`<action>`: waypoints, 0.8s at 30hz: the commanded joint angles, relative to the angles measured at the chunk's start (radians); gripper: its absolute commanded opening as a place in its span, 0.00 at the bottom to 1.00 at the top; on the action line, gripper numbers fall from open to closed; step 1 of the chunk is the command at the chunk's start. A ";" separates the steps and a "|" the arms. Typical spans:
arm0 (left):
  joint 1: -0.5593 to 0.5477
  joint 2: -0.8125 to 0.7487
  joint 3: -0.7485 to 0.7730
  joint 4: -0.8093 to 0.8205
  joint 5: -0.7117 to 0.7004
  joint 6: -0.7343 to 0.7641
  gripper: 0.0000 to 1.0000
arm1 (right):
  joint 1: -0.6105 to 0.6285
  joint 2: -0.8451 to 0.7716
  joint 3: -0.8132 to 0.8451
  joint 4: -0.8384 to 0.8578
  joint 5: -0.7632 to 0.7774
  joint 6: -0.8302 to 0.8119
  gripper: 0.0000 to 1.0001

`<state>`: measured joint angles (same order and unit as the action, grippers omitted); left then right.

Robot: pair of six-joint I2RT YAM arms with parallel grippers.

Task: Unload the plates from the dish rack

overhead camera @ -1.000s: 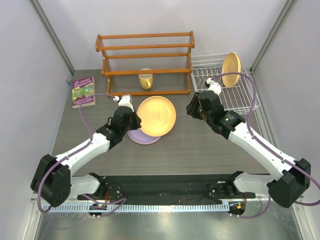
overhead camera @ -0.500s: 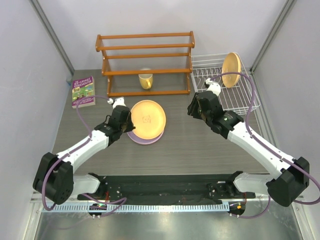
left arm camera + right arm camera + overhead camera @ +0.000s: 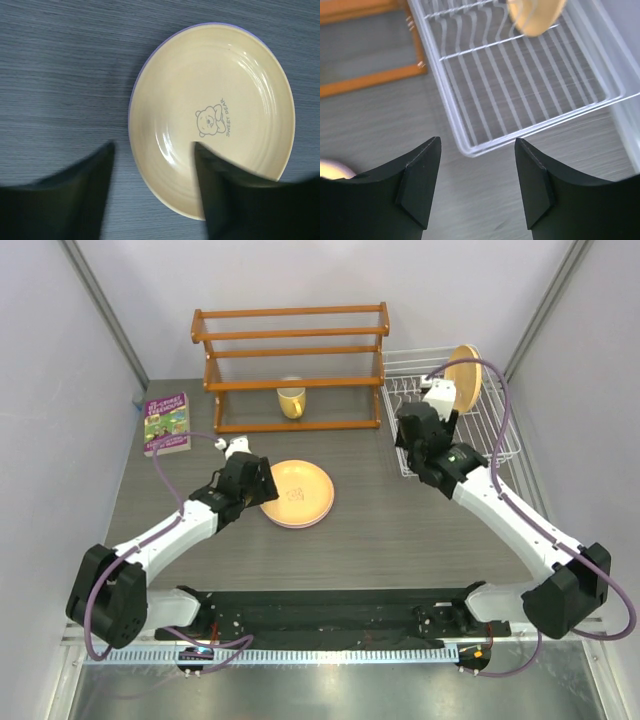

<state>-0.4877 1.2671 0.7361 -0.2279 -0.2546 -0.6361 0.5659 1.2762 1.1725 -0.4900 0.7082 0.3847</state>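
A pale yellow plate [image 3: 297, 492] [image 3: 215, 115] with a bear print lies flat on a lavender plate [image 3: 300, 525], whose rim [image 3: 133, 92] just shows. My left gripper [image 3: 263, 486] [image 3: 152, 146] is open over the yellow plate's left edge: one finger hangs above the table, the other above the plate, and neither grips it. The white wire dish rack [image 3: 480, 440] [image 3: 470, 145] stands at the right. An orange-yellow plate [image 3: 463, 377] [image 3: 538, 17] stands upright at its back. My right gripper [image 3: 412, 440] [image 3: 477, 141] hangs open and empty above the rack's near left corner.
A brown wooden slatted shelf [image 3: 290, 350] stands at the back, with a yellow mug [image 3: 291, 401] under it. A book [image 3: 166, 423] lies at the back left. Grey walls close in both sides.
My left gripper has let go of the yellow plate, which now lies flat on the lavender one. My right arm has moved back toward the dish rack and its jaws have widened.
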 commanded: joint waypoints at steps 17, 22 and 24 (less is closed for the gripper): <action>0.003 -0.063 0.118 0.051 0.043 0.153 0.99 | -0.415 0.503 0.427 0.386 0.163 -0.357 0.62; 0.003 -0.045 0.123 0.082 0.066 0.153 1.00 | -0.426 0.644 0.567 0.459 0.197 -0.504 0.60; 0.003 -0.028 0.125 0.091 0.066 0.157 0.99 | -0.445 0.708 0.604 0.479 0.197 -0.543 0.60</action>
<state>-0.4877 1.2171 0.8299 -0.1959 -0.2138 -0.5083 0.1448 1.9198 1.6787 -0.1253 0.8623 -0.0250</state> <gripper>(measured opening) 0.994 0.602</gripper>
